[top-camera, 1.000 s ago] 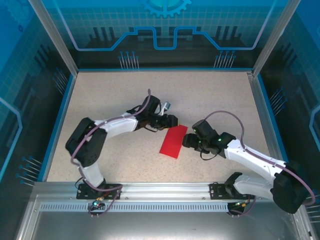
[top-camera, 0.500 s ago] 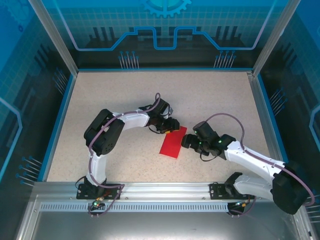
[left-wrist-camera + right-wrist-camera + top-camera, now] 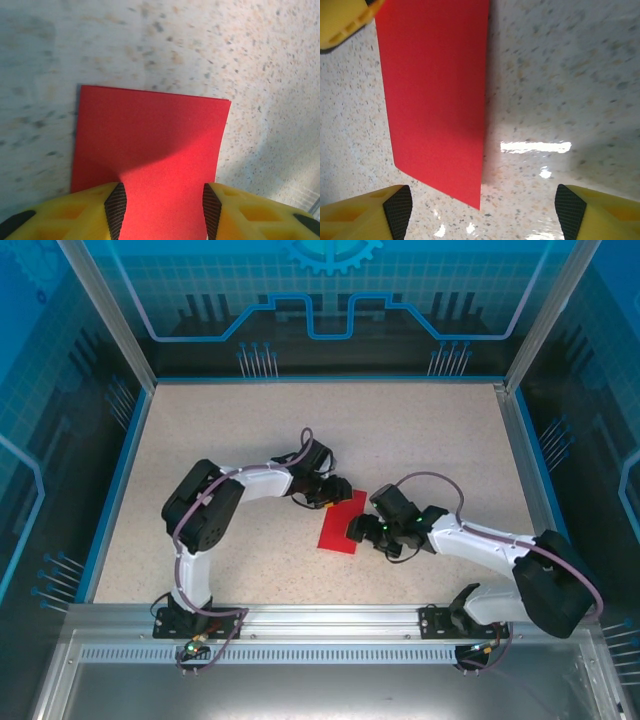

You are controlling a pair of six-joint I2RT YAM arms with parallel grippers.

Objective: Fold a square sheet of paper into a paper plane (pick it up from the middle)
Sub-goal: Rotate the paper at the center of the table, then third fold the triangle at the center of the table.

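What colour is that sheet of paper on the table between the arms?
The paper is plain bright red, unmarked; clearest in the left wrist view.

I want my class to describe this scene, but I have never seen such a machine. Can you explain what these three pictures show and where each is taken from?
These are two robot arms bolted at the near edge of a speckled table. Each ends in two yellow fingers that open and close. One picture looks down from above and behind the arms; the other two come from small cameras on the wrists, so each shows its own fingers at the bottom edge. On the table lies one red sheet of paper, folded into a long rectangle. The left fingers stand open over one short end of it; the right fingers stand wide open at one long edge. The paper lies flat; neither arm holds it.
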